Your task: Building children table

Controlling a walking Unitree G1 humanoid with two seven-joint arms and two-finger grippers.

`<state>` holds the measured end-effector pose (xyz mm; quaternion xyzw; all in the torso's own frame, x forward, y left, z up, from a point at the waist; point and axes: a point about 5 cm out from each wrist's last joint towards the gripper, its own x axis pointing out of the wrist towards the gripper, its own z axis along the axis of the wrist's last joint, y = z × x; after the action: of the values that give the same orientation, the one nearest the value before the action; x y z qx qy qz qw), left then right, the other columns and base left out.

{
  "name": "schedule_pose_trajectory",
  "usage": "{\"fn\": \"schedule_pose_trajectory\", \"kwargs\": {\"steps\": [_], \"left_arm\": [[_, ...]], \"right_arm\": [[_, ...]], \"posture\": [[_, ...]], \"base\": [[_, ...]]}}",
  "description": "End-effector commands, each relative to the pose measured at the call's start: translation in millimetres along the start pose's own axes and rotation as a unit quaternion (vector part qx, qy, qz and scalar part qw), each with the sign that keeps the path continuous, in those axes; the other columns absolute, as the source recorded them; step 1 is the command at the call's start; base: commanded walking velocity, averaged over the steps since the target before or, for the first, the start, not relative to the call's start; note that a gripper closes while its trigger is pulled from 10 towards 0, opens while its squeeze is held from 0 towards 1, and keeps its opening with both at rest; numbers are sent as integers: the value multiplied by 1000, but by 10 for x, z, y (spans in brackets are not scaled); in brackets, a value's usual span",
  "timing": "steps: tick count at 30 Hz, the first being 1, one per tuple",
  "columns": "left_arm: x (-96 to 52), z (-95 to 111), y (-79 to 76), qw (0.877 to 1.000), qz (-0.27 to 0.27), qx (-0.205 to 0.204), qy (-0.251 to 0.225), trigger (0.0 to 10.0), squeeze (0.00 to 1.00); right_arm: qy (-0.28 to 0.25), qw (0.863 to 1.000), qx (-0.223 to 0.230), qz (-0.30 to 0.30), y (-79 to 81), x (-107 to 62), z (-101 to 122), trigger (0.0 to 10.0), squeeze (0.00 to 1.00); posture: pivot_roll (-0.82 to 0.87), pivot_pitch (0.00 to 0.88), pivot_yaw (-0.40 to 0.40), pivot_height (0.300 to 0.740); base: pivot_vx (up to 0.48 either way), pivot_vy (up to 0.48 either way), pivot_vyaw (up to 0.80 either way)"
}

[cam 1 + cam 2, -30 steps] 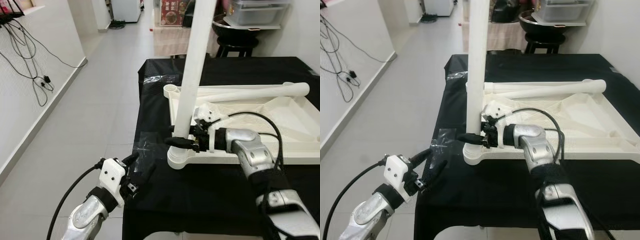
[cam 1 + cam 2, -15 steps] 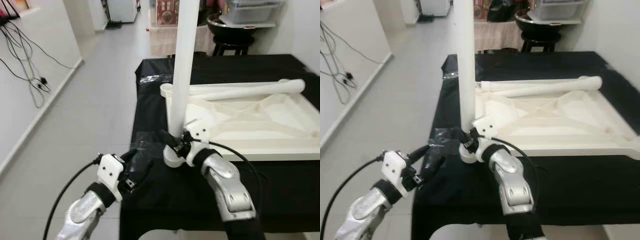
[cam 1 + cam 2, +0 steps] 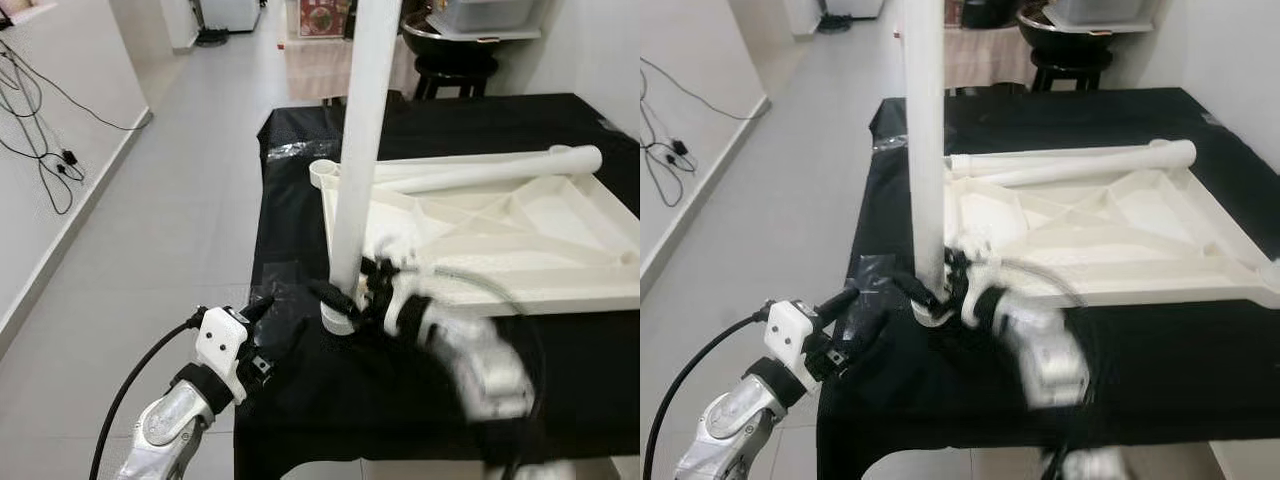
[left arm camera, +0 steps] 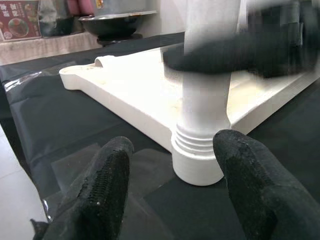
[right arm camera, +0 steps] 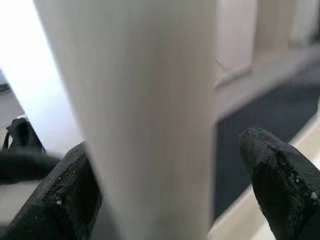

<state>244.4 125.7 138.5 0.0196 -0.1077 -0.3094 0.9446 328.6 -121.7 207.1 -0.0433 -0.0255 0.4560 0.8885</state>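
Note:
The white children's table top [image 3: 520, 225] lies upside down on a black-covered table [image 3: 590, 370]. One white leg [image 3: 358, 150] stands upright in its near left corner socket [image 4: 200, 160]. A second leg [image 3: 480, 168] lies along the far edge. My right gripper [image 3: 345, 298] is open at the base of the upright leg, its arm blurred by motion. In the right wrist view the fingers [image 5: 280, 180] straddle the leg [image 5: 145, 110], one of them clearly apart from it. My left gripper [image 3: 275, 325] is open and holds nothing. It hovers at the table's near left edge, pointing at the socket.
Grey tiled floor [image 3: 180, 200] runs along the table's left side, beside a white wall with hanging cables [image 3: 40, 130]. A black stool [image 3: 450, 75] with a metal bowl stands beyond the far end. A clear tape patch [image 3: 285, 285] shines on the black cover.
My right forearm has swung from the right side in towards my body while its fingers stayed at the leg's base; it is now motion-blurred. The camera has shifted a little. The left gripper has hardly moved.

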Motion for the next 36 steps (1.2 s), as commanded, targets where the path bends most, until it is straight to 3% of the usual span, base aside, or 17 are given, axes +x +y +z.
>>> {"fn": "schedule_pose_trajectory", "kwargs": {"steps": [1,4,5,8,15,16,23,28,29,36], "left_arm": [[-13,-17,-19,1000,-1,0,3,10000,0],[-13,-21,-37,1000,1,2,3,10000,0],[-13,-25,-43,1000,1,2,4,10000,0],[-17,-34,-52,1000,1,1,5,10000,0],[-25,-46,-66,1000,1,1,7,10000,0],[-25,-50,-73,1000,1,1,8,10000,0],[-25,-52,-85,1000,1,0,8,10000,0],[-26,-45,-81,1000,1,-1,7,10000,0],[-25,-42,-74,1000,1,-1,6,10000,0],[-30,-37,-60,1000,2,0,6,10000,0]], "right_arm": [[7,999,7,42,8,2,-63,10000,1000],[28,994,-8,101,-199,-33,37,10000,1000],[44,991,-6,124,-256,-6,41,10000,0],[61,988,3,144,-330,54,53,10000,0],[63,990,25,125,-430,188,77,10000,0],[64,988,36,137,-415,192,49,0,0],[73,981,49,172,-422,88,-67,0,0],[66,985,38,154,-505,-26,-63,0,0],[61,989,18,134,-531,-66,-49,0,0],[50,995,-4,86,-559,-110,-30,0,0]], "posture": [[-97,126,15,740],[-87,120,9,740],[-80,114,6,740],[-71,108,6,740],[-59,101,3,740],[-49,98,-3,740],[-57,100,0,740],[-65,106,5,740],[-71,109,12,740],[-77,118,13,740]], "base": [[0,0,0],[0,0,0],[0,0,0],[0,0,0],[0,0,0],[0,0,0],[0,0,0],[0,0,0],[0,0,0],[0,0,0]]}}
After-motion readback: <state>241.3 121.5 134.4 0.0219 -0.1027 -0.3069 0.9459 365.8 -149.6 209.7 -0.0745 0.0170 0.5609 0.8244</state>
